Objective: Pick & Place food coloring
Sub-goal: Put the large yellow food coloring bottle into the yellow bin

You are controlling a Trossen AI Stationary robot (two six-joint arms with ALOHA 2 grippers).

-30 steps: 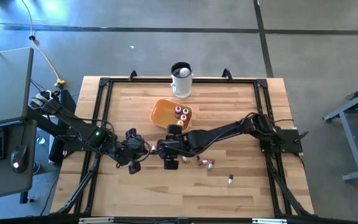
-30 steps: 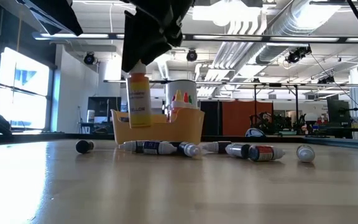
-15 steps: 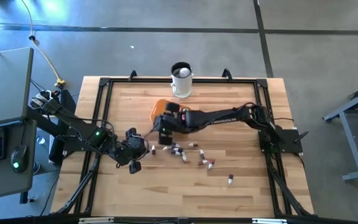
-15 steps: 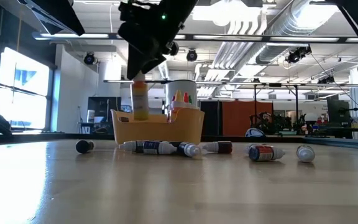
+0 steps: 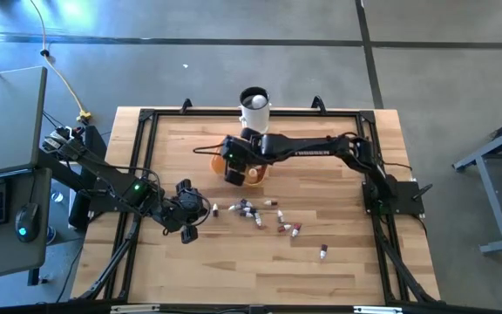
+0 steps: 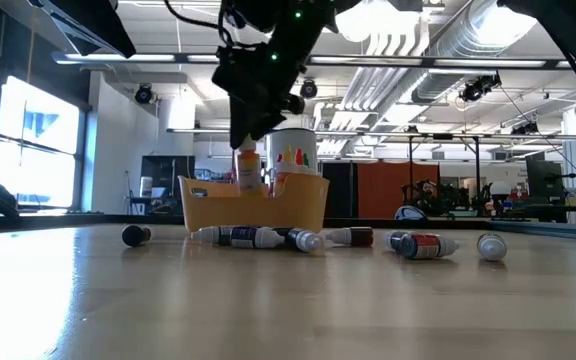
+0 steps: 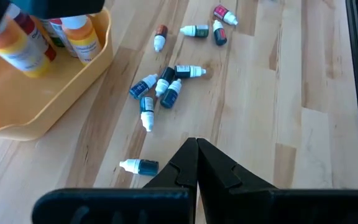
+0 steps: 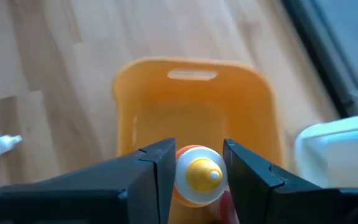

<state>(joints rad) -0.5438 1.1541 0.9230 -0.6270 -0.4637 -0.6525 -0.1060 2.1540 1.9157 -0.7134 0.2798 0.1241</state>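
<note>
Table (image 5: 338,262): pale wood planks, smooth satin sheen. Orange bowl (image 8: 191,93): smooth matt plastic. Yellow food coloring bottle (image 8: 197,176): glossy plastic. Right gripper (image 8: 194,180) fingers (image 8: 157,171): dark matt plastic. White mug (image 5: 254,113): glossy.

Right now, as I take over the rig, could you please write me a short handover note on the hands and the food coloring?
Right hand: shut on a small yellow-capped dropper bottle, held upright over the orange plastic bowl.
Left hand: shut, empty, waiting well above the wooden table near its left side.
Done: a few bottles stand upright in the bowl, in front of the white mug.
Left: release the held bottle into the bowl; then collect the small dropper bottles lying scattered on the table.
</note>
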